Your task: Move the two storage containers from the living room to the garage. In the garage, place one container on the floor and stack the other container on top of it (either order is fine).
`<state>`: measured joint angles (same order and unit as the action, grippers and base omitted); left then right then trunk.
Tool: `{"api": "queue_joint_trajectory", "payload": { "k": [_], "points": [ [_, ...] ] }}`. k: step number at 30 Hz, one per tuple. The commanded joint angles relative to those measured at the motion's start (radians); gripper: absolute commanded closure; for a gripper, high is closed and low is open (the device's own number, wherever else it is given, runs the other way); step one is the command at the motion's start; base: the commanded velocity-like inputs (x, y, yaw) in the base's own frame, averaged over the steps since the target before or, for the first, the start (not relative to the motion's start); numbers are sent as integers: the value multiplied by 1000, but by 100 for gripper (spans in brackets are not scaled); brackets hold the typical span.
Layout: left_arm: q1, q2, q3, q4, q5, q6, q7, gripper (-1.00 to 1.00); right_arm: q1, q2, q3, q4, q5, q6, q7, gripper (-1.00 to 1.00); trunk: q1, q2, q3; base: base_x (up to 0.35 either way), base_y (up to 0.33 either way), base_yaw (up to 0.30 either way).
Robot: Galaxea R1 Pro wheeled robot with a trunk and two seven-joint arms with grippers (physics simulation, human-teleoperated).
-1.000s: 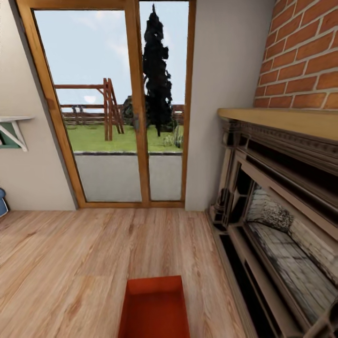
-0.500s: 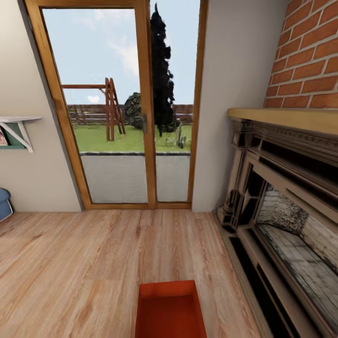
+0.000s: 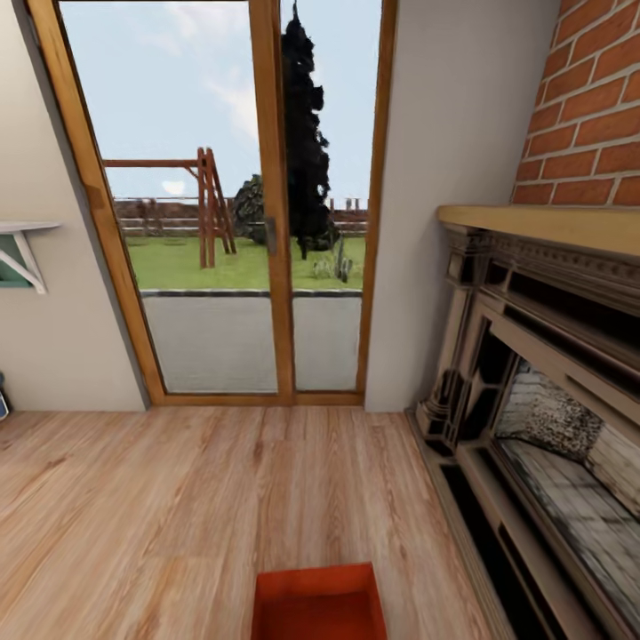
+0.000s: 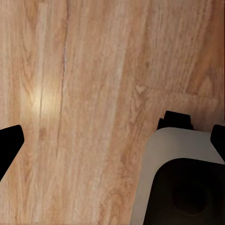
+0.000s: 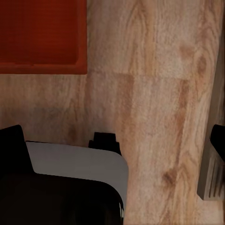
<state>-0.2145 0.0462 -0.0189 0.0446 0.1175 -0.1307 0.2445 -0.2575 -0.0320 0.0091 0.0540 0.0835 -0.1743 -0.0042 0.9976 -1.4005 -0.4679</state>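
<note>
Meanwhile the whole head view had shifted over the last second: the glass garden doors (image 3: 218, 204) and the fireplace (image 3: 542, 391) loomed a little larger, and the storage container (image 3: 318, 603) had slid toward the near edge of the picture, only its far end and open inside showing. That read as the camera and base moving, not the box; it lay flat on the light wood-plank floor (image 3: 178, 498), just left of the fireplace's base. The right wrist view caught a corner of it (image 5: 42, 37) on the planks, apart from the arm. In both wrist views dark finger tips sat at opposite edges with bare planks between, so the fingers of each arm looked spread and empty. Judging from this, the robot was closing in for a pickup, and the carry to the garage had not begun.
</note>
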Motion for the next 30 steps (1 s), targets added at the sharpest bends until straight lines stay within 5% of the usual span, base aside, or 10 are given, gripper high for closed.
{"api": "queue_joint_trajectory", "payload": {
  "k": [1, 9, 24, 28, 30],
  "points": [
    [-2, 0, -3, 4, 9, -9, -1, -100, -2, 0, 0, 4, 9, -7, 0, -100, 1, -1, -1, 298, -183, 0],
    [-2, -2, -4, 4, 8, -9, -1, -100, -2, 0, 0, 4, 9, -7, 0, -100, 1, -1, -1, 281, -208, 0],
    [-2, -10, 2, 3, 13, -1, 3, -100, -3, 8, -10, 2, -4, 6, -18, -100, 1, -1, -1, 1, -1, 0],
    [-10, -6, 4, 1, 15, 35, 5, -100, -16, 7, -10, 1, -4, 58, -35, -100, 1, -1, -1, 0, 0, 0],
    [-34, -1, 5, -19, 17, 122, 4, -100, -46, 7, -10, -17, -4, 152, -56, -100, 1, -1, -1, 0, 0, 0]
  ]
}}
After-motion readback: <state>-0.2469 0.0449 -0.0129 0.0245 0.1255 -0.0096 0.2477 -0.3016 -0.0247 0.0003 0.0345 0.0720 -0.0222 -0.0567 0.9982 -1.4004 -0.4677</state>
